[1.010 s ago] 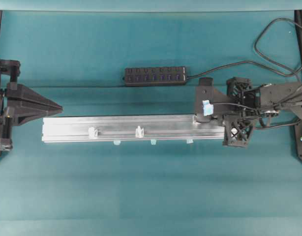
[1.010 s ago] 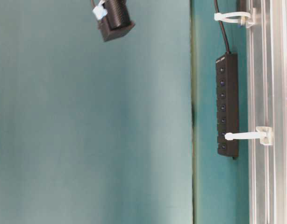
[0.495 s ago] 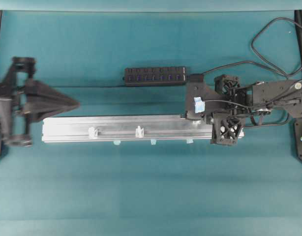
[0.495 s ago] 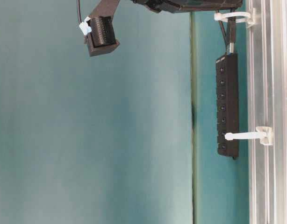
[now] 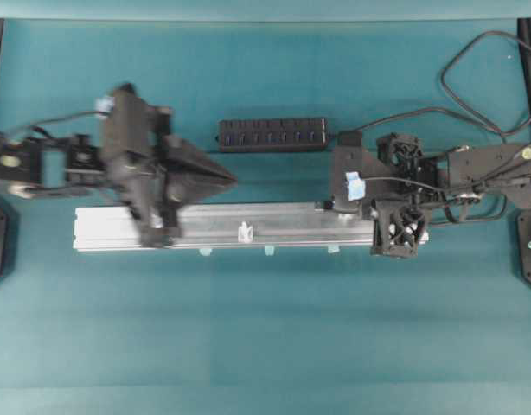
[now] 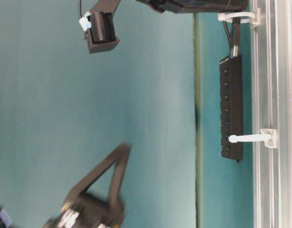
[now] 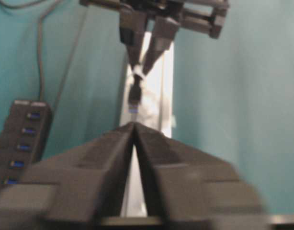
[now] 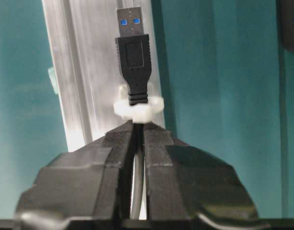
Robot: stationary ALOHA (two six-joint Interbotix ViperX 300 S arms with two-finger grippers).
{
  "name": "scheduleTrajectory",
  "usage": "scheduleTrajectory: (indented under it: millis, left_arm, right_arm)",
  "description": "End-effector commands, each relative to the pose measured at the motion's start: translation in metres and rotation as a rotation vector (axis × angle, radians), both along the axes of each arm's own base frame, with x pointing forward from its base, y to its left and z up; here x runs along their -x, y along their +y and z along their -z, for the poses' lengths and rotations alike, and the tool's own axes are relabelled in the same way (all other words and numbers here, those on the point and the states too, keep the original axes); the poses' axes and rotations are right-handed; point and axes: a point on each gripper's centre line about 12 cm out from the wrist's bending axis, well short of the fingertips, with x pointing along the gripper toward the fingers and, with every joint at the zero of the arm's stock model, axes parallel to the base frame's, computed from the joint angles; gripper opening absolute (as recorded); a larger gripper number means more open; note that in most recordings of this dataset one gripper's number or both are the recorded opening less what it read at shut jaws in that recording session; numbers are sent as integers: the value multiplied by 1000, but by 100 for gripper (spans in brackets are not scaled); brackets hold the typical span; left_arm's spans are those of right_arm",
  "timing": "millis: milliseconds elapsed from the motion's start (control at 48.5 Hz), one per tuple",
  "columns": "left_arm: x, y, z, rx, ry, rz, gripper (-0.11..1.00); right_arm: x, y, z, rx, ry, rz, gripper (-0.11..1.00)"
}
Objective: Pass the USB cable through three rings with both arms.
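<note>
1. The right gripper [image 8: 137, 127] is closed on the USB cable [image 8: 133, 62]. Its two jaws pinch the cable just behind the black plug, and the metal tip with blue inside points away from the camera, along the silver rail [image 8: 89, 72].
2. In the right wrist view, a white ring [image 8: 137, 108] sits around the base of the plug, directly in front of the jaw tips. The plug body stands beyond this ring.
3. In the overhead view the right gripper [image 5: 328, 203] is at the right end of the rail [image 5: 291, 220], and the cable runs back from it in a loop to the top right corner.
4. One more ring [image 5: 245, 232] stands upright near the middle of the rail. In the table-level view two rings show on the rail, one at the top [image 6: 236, 17] and one lower [image 6: 250, 138].
5. The left gripper [image 5: 231, 179] hangs over the left part of the rail, pointing to the right gripper. It is blurred. In the left wrist view its jaws [image 7: 134, 127] meet at the tips with a thin gap behind, and nothing is between them; I cannot tell surely if it is closed.
6. The black multi-port hub [image 5: 272, 133] lies on the teal table [image 5: 265, 328] behind the rail, apart from both grippers.
</note>
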Motion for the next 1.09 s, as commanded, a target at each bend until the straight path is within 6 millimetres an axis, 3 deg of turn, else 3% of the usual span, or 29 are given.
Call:
scheduleTrajectory:
  millis: [0, 144, 206, 598, 1072]
  left_arm:
    - [-17, 2, -2, -2, -29, 1, 39]
    - [-39, 7, 9, -3, -6, -7, 84]
    - [-47, 10, 15, -2, 8, -12, 92]
    - [-78, 14, 60, 8, 99, -13, 88]
    - [-112, 17, 86, 10, 122, -13, 88]
  right_arm:
    - [1, 0, -4, 4, -22, -5, -8]
    - [4, 0, -4, 4, -41, -7, -8]
    - [5, 1, -4, 3, -51, -8, -8]
    - [1, 1, -7, 1, -105, -10, -8]
    - [-1, 2, -8, 1, -125, -14, -8]
